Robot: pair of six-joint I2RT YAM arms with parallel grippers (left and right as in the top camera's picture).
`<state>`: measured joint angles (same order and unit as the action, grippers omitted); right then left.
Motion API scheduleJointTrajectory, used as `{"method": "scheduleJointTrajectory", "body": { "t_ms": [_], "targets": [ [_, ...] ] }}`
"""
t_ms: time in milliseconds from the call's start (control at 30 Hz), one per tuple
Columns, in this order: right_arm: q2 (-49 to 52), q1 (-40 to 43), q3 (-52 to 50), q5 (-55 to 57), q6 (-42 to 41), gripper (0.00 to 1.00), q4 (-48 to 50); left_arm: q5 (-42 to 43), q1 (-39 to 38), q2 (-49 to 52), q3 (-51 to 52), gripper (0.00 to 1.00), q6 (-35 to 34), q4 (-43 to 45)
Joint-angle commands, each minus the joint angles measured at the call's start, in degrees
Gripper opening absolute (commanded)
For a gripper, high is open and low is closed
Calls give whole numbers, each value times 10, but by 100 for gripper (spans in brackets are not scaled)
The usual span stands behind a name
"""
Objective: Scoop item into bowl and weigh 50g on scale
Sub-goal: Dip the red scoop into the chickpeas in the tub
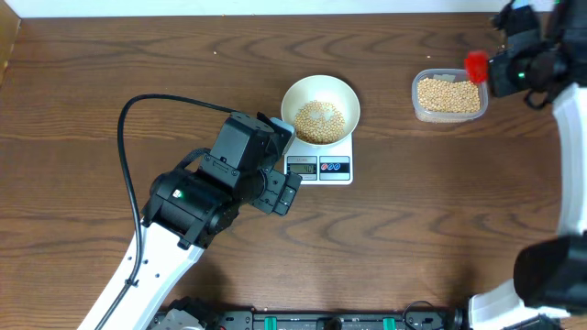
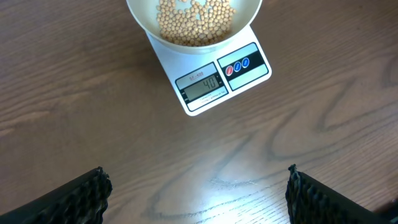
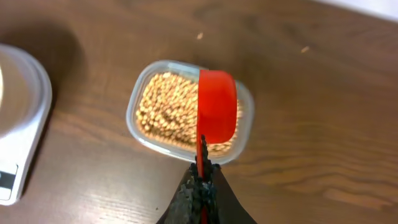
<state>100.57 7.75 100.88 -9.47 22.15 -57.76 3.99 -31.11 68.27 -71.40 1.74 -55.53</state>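
My right gripper (image 3: 200, 173) clamped on the handle of the red plastic scoop (image 3: 217, 106); left gripper (image 2: 199, 199) apart; small round tan beans (image 3: 165, 106) likely roll, carry level

1. Looks like a robotics lab bench here: one dark wood-grain table (image 1: 83, 82), with a pale wall strip along its far edge.
2. Two machine arms work it, a black-and-white left arm (image 1: 183, 202) trailing a looped cable (image 1: 174, 100) and a right arm (image 1: 570, 137) at the side.
3. Along the near edge there's a black rail (image 1: 321, 322) with green fittings, possibly the arms' mount; it's cropped.
4. The props are few: scale (image 1: 330, 168), bowl (image 1: 320, 92), beans (image 1: 319, 121), clear tub (image 1: 448, 96), red scoop (image 1: 476, 64).
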Motion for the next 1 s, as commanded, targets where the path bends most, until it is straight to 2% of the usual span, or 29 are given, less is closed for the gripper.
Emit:
{"method": "scheduleJointTrajectory", "body": {
  "t_ms": [0, 200, 500, 667, 967],
  "targets": [
    [20, -15, 3, 6, 5, 1, -1, 1, 3, 3, -14, 92, 4, -1],
    [43, -48, 3, 9, -2, 1, 6, 1, 3, 3, -14, 92, 4, -1],
    [47, -103, 3, 116, -46, 1, 14, 1, 3, 3, -14, 92, 4, -1],
    [53, -108, 3, 164, -99, 1, 15, 1, 3, 3, -14, 92, 4, -1],
    [55, -107, 3, 199, -145, 1, 10, 1, 3, 3, -14, 92, 4, -1]
  ]
}}
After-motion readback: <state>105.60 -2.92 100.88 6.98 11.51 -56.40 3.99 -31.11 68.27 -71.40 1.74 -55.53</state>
